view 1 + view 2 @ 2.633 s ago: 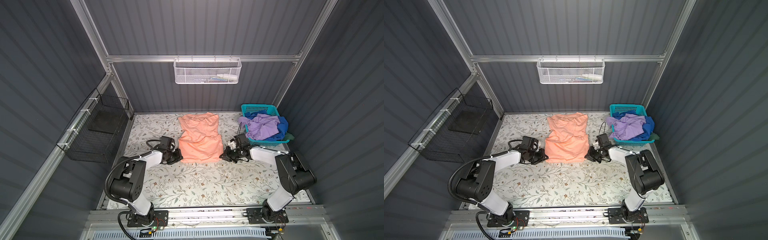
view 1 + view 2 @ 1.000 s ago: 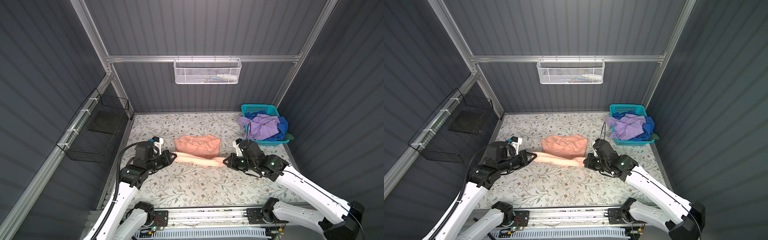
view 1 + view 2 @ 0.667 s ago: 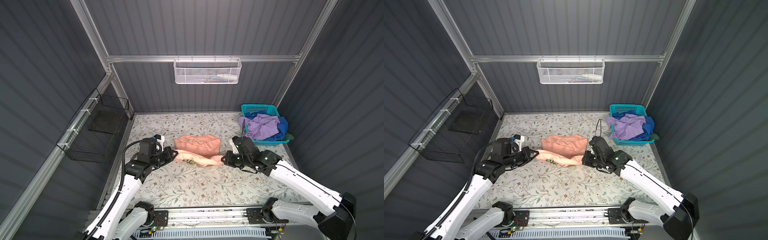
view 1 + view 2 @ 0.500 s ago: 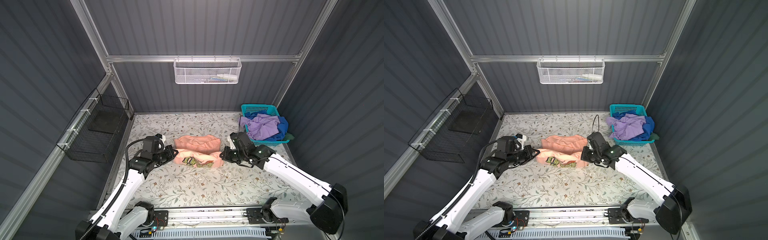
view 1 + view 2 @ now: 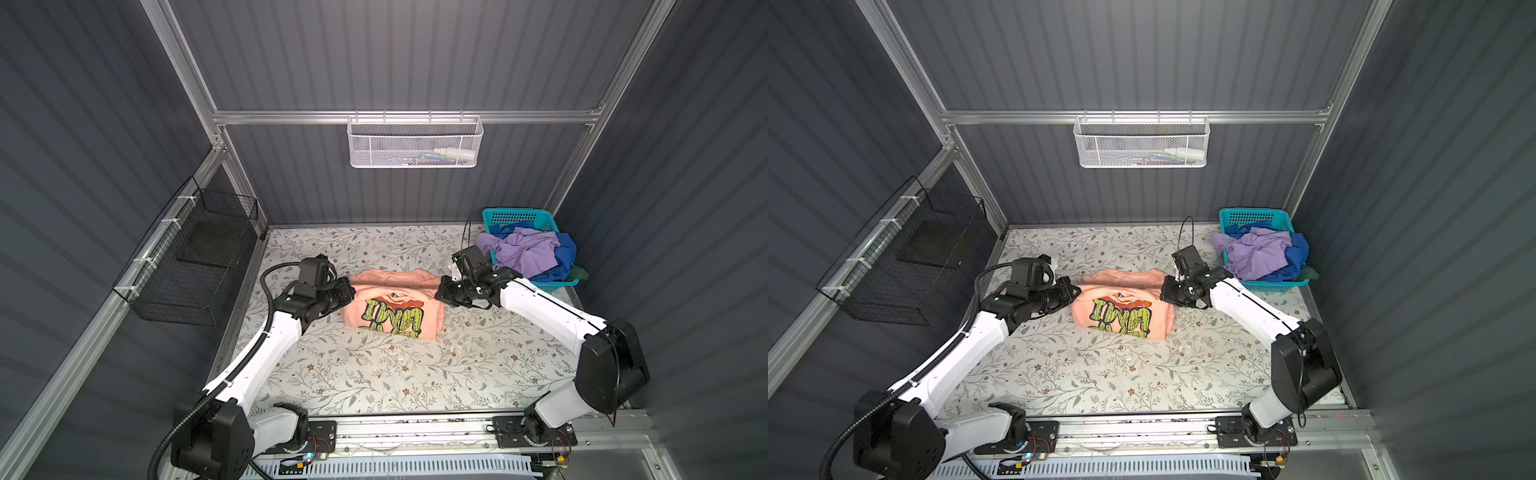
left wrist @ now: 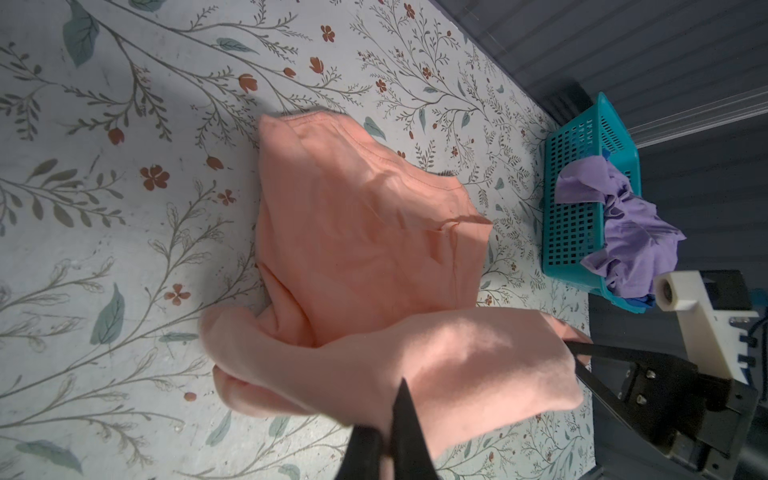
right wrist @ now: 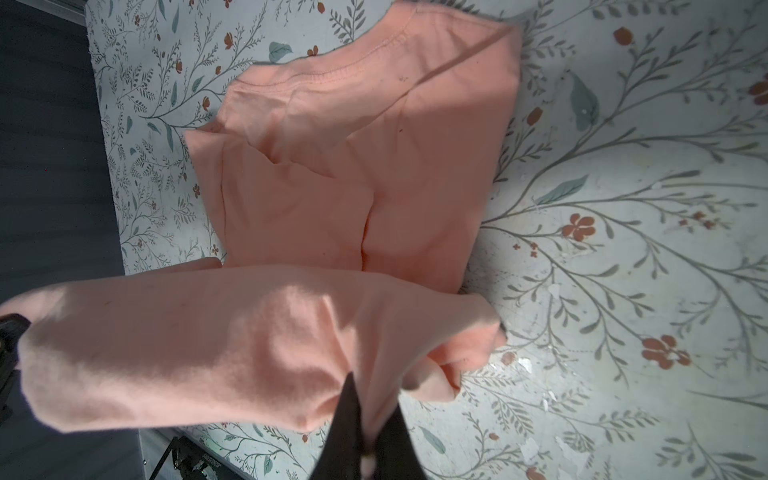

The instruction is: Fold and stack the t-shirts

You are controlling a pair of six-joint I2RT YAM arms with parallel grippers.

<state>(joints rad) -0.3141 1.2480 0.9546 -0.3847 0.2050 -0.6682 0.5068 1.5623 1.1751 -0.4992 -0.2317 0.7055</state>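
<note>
I see a floral-print table surface (image 5: 374, 374) under everything. A teal perforated basket (image 5: 517, 217) sits in its far right corner. A black wire basket (image 5: 195, 266) hangs on the left wall, beside the surface's left edge. A white mesh basket (image 5: 413, 145) hangs from the aluminium rail (image 5: 291, 117) above the far edge.

The peach t-shirt (image 5: 392, 309) lies on the surface (image 5: 374, 374) near the teal basket (image 5: 515, 217), to its left in both top views. It is half folded, with one part doubled over the rest and its yellow-green and black lettering facing up. A purple t-shirt (image 5: 523, 253) sits crumpled on top in the basket and spills over the rim. A blue t-shirt (image 5: 566, 253) and a dark green t-shirt (image 5: 579, 273) lie beneath it.
</note>
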